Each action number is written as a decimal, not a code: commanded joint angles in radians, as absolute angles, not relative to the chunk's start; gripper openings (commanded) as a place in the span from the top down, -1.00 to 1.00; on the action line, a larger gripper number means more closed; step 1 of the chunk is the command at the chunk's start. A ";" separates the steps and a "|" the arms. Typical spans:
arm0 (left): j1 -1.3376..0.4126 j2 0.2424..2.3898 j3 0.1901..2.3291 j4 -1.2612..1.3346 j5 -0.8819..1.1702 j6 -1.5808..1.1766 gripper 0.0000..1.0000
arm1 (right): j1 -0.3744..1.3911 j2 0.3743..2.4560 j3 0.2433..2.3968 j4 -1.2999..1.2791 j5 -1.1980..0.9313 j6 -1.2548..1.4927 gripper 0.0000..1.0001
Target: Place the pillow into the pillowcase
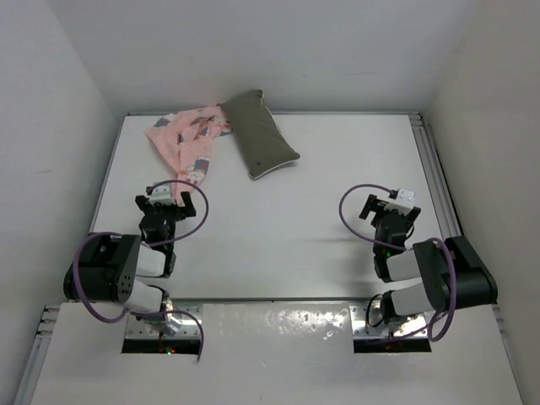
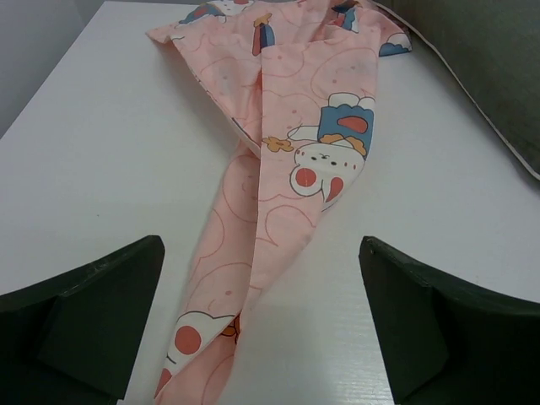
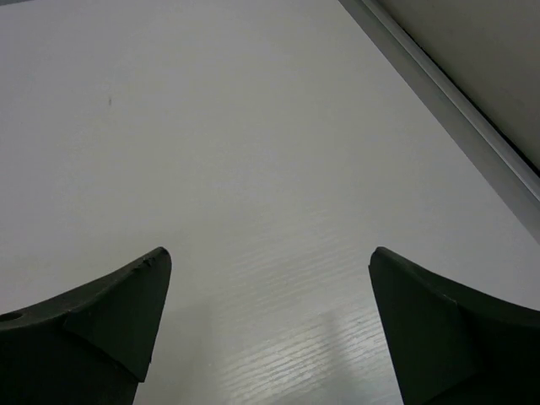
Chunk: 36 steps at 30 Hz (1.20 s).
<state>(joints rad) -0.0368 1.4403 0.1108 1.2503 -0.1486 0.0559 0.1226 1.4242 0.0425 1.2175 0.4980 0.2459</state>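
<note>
Pillow [image 1: 263, 135]: olive-brown, plump, rect., thin white piping. Lies flat, set at an angle, far centre of tabletop [image 1: 337, 228].
Pillowcase [image 1: 187, 145]: pink, white bunny print w/ blue & orange figs. Crumpled, twisted to a narrow tail. Left of pillow, apparently touching its far corner.

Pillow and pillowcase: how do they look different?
The pillow is plain olive-brown with a thin white edge; the pillowcase is pink with cartoon bunnies. The pillow is plump and keeps its rectangle shape; the pillowcase is thin, flat and rumpled into a long tapering strip. Both are cloth and lie side by side at the far side of the white table.
</note>
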 commanded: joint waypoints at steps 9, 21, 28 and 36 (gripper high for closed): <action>-0.008 1.337 0.219 1.045 0.110 0.170 -0.99 | 0.287 1.198 0.476 0.523 0.378 -0.190 -0.98; 0.069 1.742 1.527 -0.627 -0.042 0.525 -0.27 | 0.499 1.840 1.730 -0.266 0.473 -0.189 -0.19; 0.092 1.827 1.493 -0.698 0.187 0.387 -0.47 | 0.524 2.039 1.908 -0.456 0.103 0.176 -0.97; 0.029 1.816 1.278 -0.425 0.158 0.354 -0.99 | 0.541 2.101 1.776 -0.319 0.061 0.449 -0.97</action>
<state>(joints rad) 0.0238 1.8454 1.2842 -0.5568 0.1638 0.3843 0.5392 2.0876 1.7985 -0.3771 0.1066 0.2741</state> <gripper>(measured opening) 0.995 0.985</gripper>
